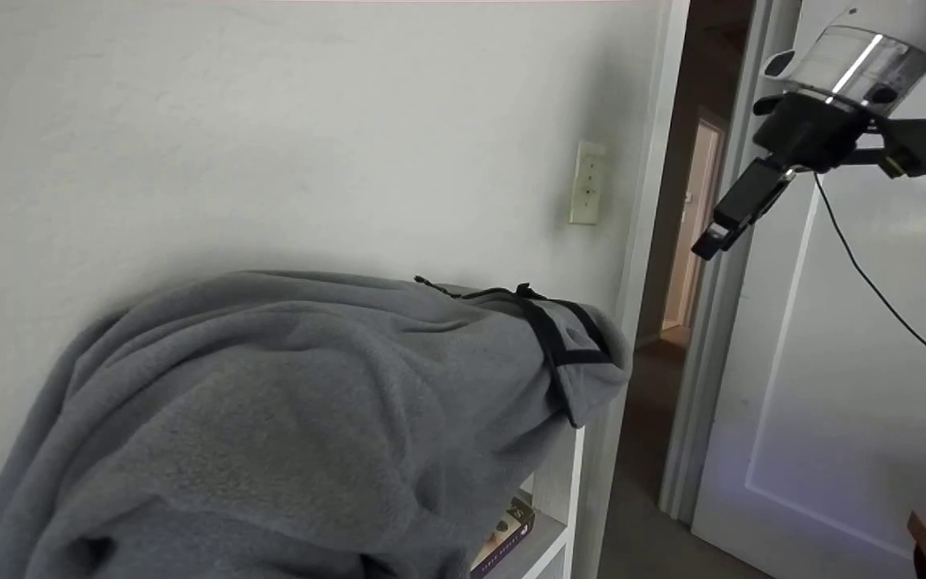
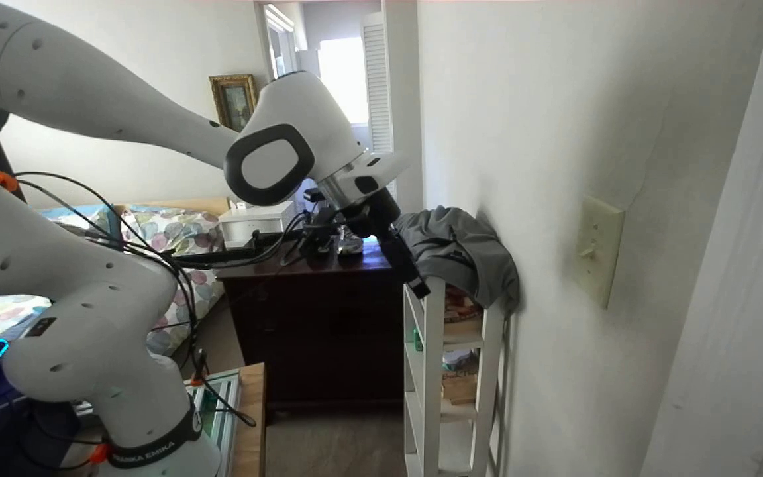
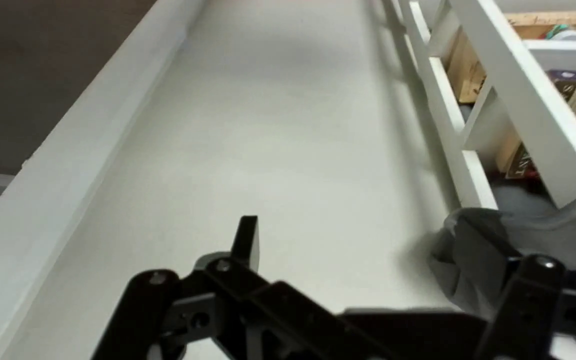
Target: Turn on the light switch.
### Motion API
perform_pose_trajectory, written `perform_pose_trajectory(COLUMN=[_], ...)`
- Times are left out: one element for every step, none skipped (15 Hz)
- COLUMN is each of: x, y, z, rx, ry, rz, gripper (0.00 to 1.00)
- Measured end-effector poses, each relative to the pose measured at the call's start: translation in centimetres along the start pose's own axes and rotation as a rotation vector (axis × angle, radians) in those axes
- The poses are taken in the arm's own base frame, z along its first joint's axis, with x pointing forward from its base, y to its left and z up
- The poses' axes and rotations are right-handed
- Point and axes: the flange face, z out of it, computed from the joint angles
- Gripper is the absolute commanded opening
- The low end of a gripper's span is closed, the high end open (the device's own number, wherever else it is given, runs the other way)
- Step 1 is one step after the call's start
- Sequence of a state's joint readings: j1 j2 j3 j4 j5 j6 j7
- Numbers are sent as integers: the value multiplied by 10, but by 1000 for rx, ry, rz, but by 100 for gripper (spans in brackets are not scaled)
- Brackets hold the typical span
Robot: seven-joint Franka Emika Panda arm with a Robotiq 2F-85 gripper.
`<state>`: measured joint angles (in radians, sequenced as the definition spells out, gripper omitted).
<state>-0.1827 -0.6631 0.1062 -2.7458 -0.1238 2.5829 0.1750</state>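
The light switch is a cream-white upright plate on the wall, seen in both exterior views (image 1: 587, 183) (image 2: 599, 252). Its small toggle (image 2: 585, 253) sticks out near the middle; I cannot tell surely whether it is up or down. My gripper (image 1: 712, 243) is in the air, pointing down towards the wall side, and apart from the switch. In an exterior view the gripper (image 2: 418, 289) is level with the top of the shelf. In the wrist view the gripper (image 3: 358, 227) has its fingers wide apart with nothing between them. The switch does not show in the wrist view.
A grey blanket (image 1: 310, 418) lies over the white shelf (image 2: 431, 371) against the wall, left of and below the switch in an exterior view. A door frame (image 1: 648, 201) stands close beside the switch. A white door (image 1: 857, 362) and dark dresser (image 2: 328, 338) are nearby.
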Motion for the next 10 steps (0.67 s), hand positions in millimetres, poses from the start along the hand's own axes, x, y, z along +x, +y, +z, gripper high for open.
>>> perform_pose_trajectory(x=[5, 9, 13, 16, 19, 22, 25, 28, 32, 37], y=[4, 9, 13, 18, 22, 25, 29, 32, 34, 36], z=[5, 9, 13, 16, 19, 23, 25, 27, 29, 31], rx=[-10, -20, -28, -34, -37, -40, -41, -43, -47, -53], ry=[14, 26, 38, 46, 56, 65, 75, 86, 100, 115], rz=[16, 35, 52, 72, 90, 105, 118, 131, 140, 144], gripper=[74, 71, 65, 56, 50, 42, 36, 27, 21, 13])
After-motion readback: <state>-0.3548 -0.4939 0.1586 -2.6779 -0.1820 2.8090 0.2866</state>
